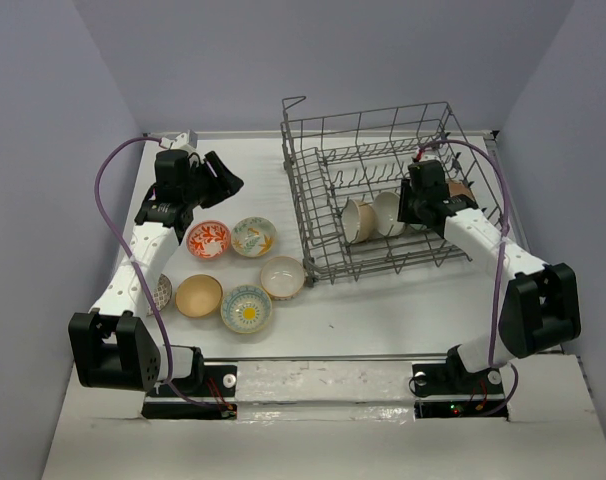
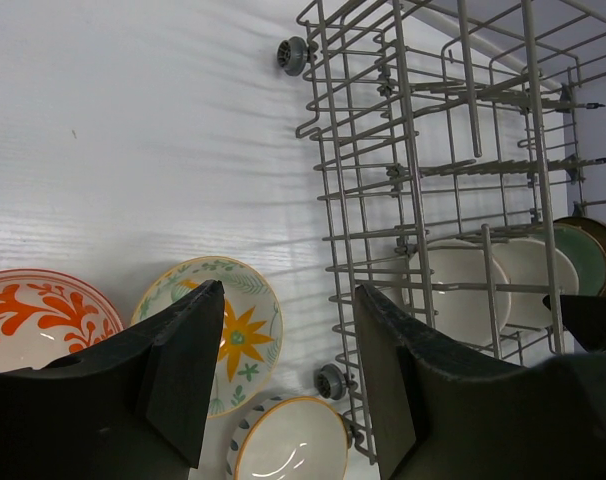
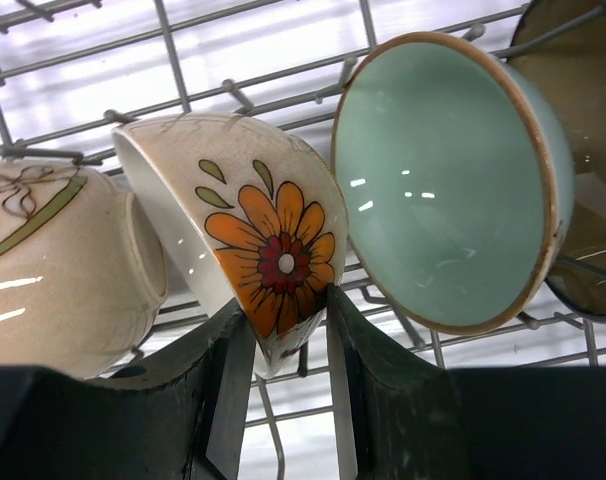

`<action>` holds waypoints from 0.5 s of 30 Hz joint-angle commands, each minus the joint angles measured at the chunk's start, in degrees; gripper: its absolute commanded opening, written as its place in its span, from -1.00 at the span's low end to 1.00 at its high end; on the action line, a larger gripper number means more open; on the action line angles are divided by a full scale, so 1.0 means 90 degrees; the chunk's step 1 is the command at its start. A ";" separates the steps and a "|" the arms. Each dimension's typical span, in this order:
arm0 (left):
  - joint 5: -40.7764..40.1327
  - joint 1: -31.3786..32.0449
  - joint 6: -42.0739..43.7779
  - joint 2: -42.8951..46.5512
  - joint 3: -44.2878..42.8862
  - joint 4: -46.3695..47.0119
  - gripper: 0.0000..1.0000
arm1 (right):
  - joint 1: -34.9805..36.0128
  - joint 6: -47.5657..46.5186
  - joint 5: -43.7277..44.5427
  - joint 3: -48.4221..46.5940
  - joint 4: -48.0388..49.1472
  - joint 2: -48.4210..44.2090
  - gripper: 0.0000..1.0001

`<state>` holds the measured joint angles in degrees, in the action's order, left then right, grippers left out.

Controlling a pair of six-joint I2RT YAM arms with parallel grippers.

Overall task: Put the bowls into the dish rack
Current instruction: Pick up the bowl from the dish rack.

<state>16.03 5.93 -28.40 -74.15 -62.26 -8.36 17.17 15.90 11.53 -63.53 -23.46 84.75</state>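
From above, my left pincer (image 1: 223,180) hangs spread and empty, with the loose bowls (image 1: 246,308) on the table just below it, toward me. My right pincer (image 1: 418,205) is down inside the rack (image 1: 313,150), racked bowls standing at its left. On the left wrist view the jaws stand wide with nothing between them; a sun bowl (image 2: 248,330) lies under the left finger and a red bowl (image 2: 33,315) further left. On the right wrist view the flower bowl (image 3: 263,220) has its low edge between the fingers, and a teal bowl (image 3: 438,180) leans just right of it. I cannot tell whether the jaws pinch it or stand clear. My worry is that a finger snags that edge as I lift out. That could tip the flower bowl into the teal one or off its tines.
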 commanded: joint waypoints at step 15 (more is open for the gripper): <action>-0.0004 0.0132 -0.0018 -0.0052 0.0052 0.0294 0.28 | 0.0954 0.0128 -0.0666 -0.0724 0.0674 0.0007 -0.15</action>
<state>15.99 6.70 -28.47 -74.26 -62.26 -8.34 23.62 15.38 10.94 -66.70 -24.45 84.79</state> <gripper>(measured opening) 0.637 0.426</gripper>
